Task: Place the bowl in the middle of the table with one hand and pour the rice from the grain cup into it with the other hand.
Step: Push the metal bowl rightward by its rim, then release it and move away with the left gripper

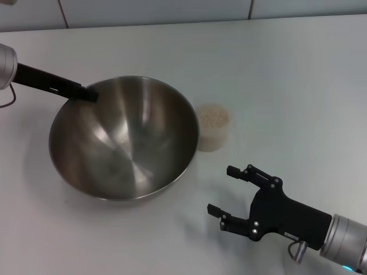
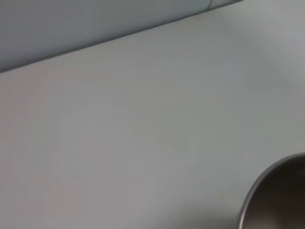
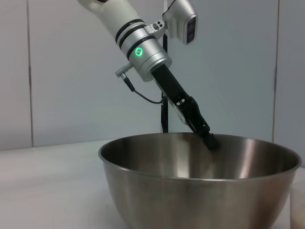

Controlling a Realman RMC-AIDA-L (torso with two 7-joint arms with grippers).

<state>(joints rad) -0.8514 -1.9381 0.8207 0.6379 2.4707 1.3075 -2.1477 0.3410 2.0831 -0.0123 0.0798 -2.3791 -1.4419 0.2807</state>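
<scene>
Near the tabletop's [image 1: 298,74] middle sits the bowl [image 1: 123,137], its far-left rim pinched by the left hand [image 1: 90,93]; grain cup [image 1: 213,127] of rice [image 1: 213,117] touches its right side, right hand [image 1: 228,192] spread apart nearer the front edge

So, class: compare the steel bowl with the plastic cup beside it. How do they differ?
The bowl is wide, shiny steel; the grain cup is small, translucent plastic. The bowl is empty; the cup holds rice. The left pincer is at the bowl's rim; the open right pincer touches neither. Both stand upright on the table.
</scene>
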